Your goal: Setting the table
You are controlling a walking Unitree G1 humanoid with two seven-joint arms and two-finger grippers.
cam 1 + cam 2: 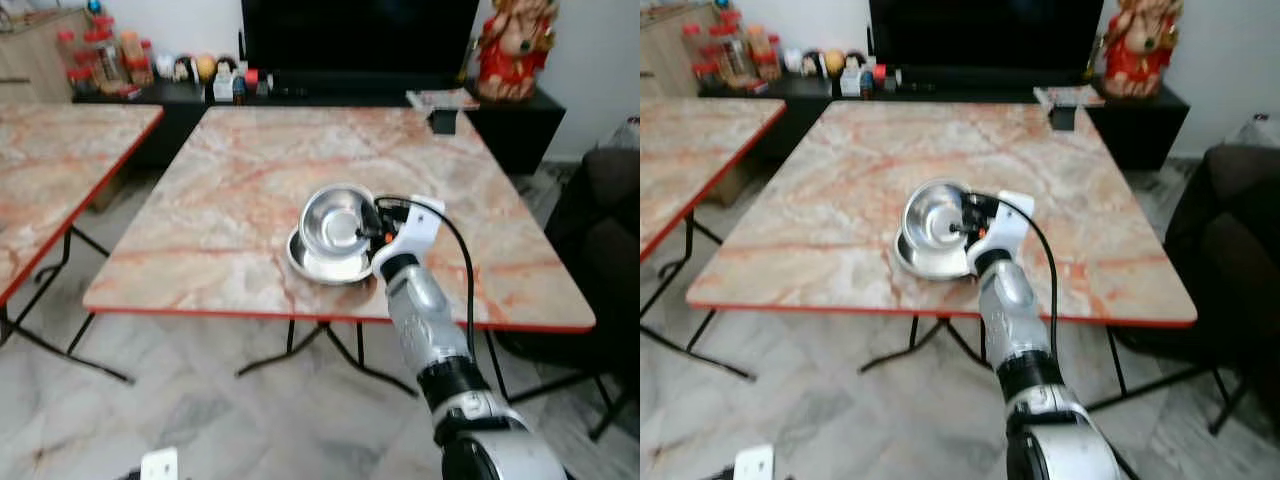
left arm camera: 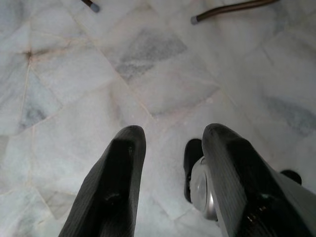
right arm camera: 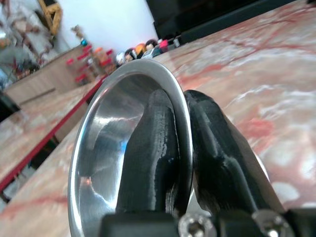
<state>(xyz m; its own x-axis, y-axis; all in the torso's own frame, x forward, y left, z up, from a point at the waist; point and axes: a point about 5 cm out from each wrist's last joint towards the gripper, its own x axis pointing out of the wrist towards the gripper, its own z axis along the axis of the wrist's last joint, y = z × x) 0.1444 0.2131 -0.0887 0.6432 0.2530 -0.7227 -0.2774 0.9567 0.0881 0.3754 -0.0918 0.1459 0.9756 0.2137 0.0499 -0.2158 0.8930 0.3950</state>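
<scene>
A square marble-patterned table (image 1: 240, 190) with a red edge stands before a black TV cabinet (image 1: 520, 125), and near its front edge sits a steel plate (image 1: 318, 268). Above the plate a steel bowl (image 1: 335, 218) is tilted, its rim pinched between the closed fingers of the right gripper (image 1: 372, 228), one finger inside and one outside. The left gripper (image 2: 170, 163) hangs over the floor tiles (image 2: 148, 49), fingers apart and holding nothing.

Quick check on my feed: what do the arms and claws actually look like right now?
The right arm is a silver metallic cylinder with a black joint lower down, a white wrist housing near the claw, and a black cable looping alongside it. The right claw has two long glossy black fingers, with silver screws at their base. The left claw has two matte black fingers.
</scene>
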